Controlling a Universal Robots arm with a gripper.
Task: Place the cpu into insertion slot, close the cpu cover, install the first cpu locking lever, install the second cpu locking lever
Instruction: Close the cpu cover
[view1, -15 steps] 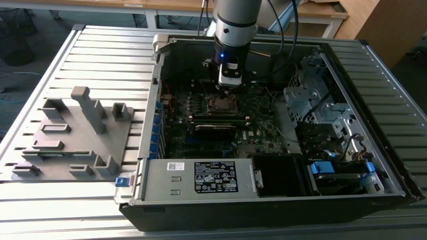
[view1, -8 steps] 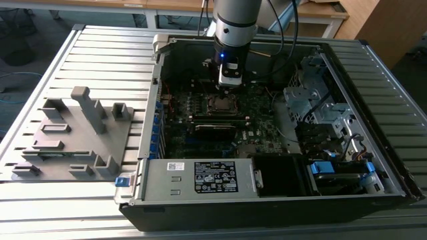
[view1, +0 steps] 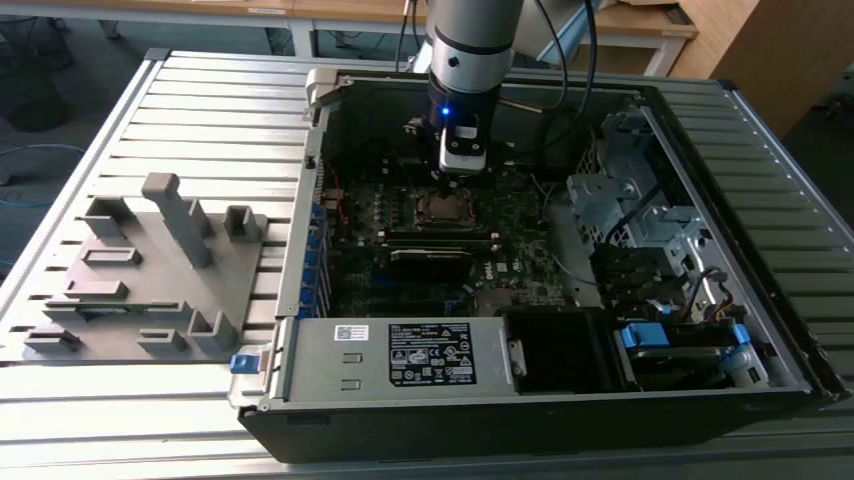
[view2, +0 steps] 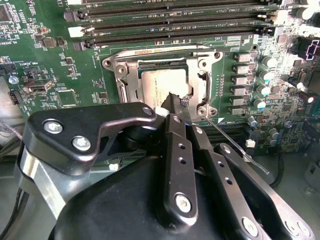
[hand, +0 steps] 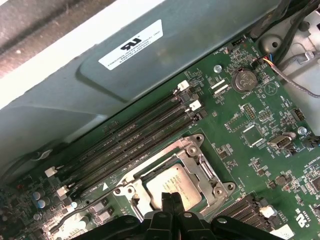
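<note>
Landmark: the cpu cover (view2: 125, 75), a silvery frame with an open window, lying flat on the motherboard socket inside the open computer case (view1: 787, 330).
Cpu: the cpu (view2: 160, 85) sits inside the cover's window with its dull top showing through. It looks level with the frame, so I judge it seated in the slot with the cover down over it.
Gripper: the gripper (view2: 173, 102) hangs straight above the cover on the single arm. In the exterior view it stands just over the socket.
Fingers: clenched together with only a thin seam between them and nothing held. Their tips are at the cover's edge nearest the gripper, overlapping the rim of the window.
Key relation: the cpu lies directly below and just beyond the fingertips, so the tips point down onto the frame and not off to one side of it.
Lever: a thin wire locking lever (view2: 235, 145) starts at the cover's corner beside the fingertips. Its long axis slants away from the cover along the fingers' side. It seems unlatched, though the fingers hide part of it and I cannot be sure.
Memory slots: the memory slots (view2: 175, 25) run parallel just past the cover's far edge.
Power box: the grey power box (view1: 400, 355) lies well apart from the cover, beyond those slots.
</note>
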